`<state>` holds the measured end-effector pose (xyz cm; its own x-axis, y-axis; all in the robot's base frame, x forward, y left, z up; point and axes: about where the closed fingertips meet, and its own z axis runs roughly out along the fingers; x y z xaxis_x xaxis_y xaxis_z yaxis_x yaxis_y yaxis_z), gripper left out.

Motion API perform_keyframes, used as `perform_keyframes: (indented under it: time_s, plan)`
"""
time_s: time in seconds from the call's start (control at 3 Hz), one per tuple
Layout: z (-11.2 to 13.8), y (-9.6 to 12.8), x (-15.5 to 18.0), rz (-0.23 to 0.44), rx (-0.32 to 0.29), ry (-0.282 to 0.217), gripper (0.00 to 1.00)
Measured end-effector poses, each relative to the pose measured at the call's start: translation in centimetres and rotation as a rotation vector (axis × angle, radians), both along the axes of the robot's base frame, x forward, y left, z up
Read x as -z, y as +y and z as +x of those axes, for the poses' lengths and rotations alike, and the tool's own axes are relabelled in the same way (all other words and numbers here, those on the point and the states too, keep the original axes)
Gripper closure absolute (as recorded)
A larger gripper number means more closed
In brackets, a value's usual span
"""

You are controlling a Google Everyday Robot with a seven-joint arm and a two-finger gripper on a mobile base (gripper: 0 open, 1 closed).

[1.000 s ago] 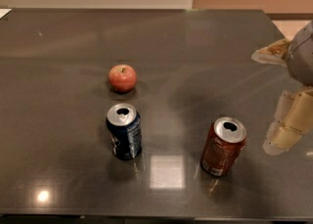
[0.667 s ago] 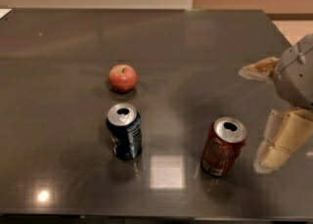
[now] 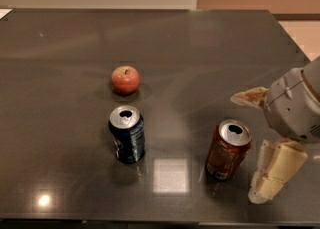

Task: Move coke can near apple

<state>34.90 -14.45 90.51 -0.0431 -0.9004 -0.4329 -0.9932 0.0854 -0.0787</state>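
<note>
The coke can (image 3: 228, 149), red-brown with a silver top, stands upright at the front right of the dark table (image 3: 70, 38). The apple (image 3: 125, 79), small and red-orange, sits left of centre, farther back. My gripper (image 3: 255, 143) is at the right edge, just right of the coke can. One pale finger (image 3: 248, 97) points left behind the can and the other (image 3: 274, 173) hangs down beside it. The fingers are spread apart and hold nothing.
A dark blue can (image 3: 128, 134) stands upright just in front of the apple, left of the coke can. The table's front edge runs along the bottom of the view, its right edge slants behind my arm.
My gripper has moved left and down toward the coke can, now close beside it. The cans and apple have not moved.
</note>
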Motion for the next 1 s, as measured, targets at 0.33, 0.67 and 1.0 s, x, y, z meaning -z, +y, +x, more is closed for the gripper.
perform_keyframes:
  time_s: [0.33,0.67,1.0]
  plan:
    - [-0.49,0.34,0.91,0.005,-0.011,0.014,0.00]
    - [-0.20,0.13,0.72,0.008,-0.002,0.008,0.18]
    - [0.22,0.10,0.34,0.013,0.009,0.006,0.40]
